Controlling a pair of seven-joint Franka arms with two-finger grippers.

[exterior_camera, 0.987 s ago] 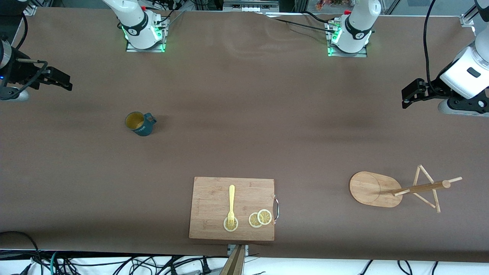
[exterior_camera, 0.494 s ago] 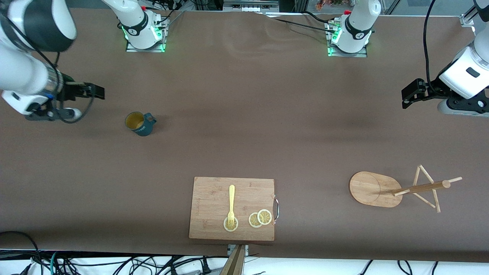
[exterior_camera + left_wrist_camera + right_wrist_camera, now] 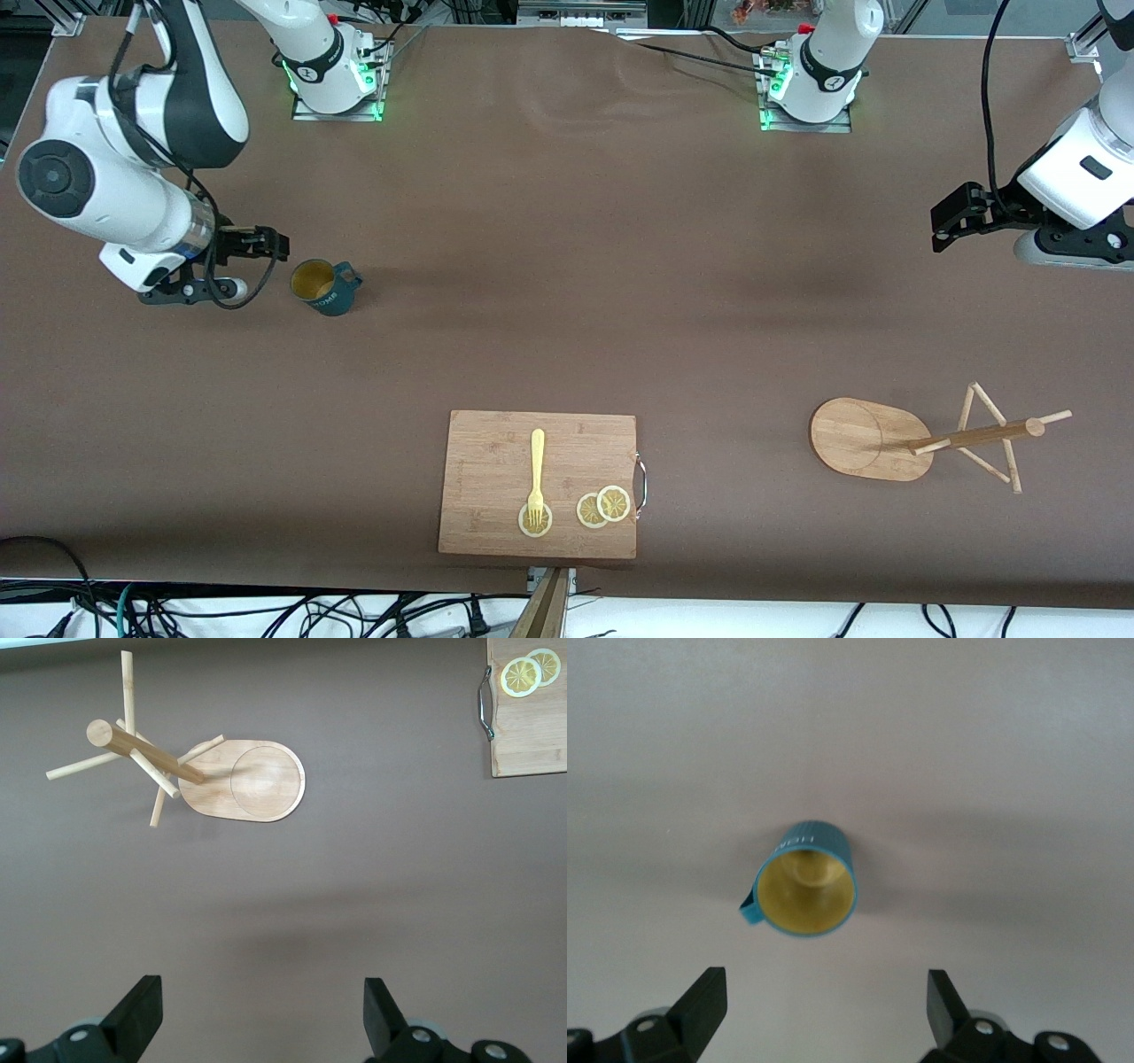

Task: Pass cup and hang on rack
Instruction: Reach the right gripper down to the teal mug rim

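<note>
I see the cup [image 3: 324, 287] upright on the table [image 3: 567, 266], toward the right arm's end and farther from the front camera than the cutting board [image 3: 496, 461]. My right gripper [image 3: 266, 244] is coming down toward the cup, still well above it, jaws spread wide, empty. The rack [image 3: 921, 439] stands toward the left arm's end. My left gripper [image 3: 946, 221] waits there, jaws wide apart, empty.

cutting board [image 3: 496, 461], yellow fork [image 3: 536, 470], lemon slices [image 3: 603, 506]
</note>
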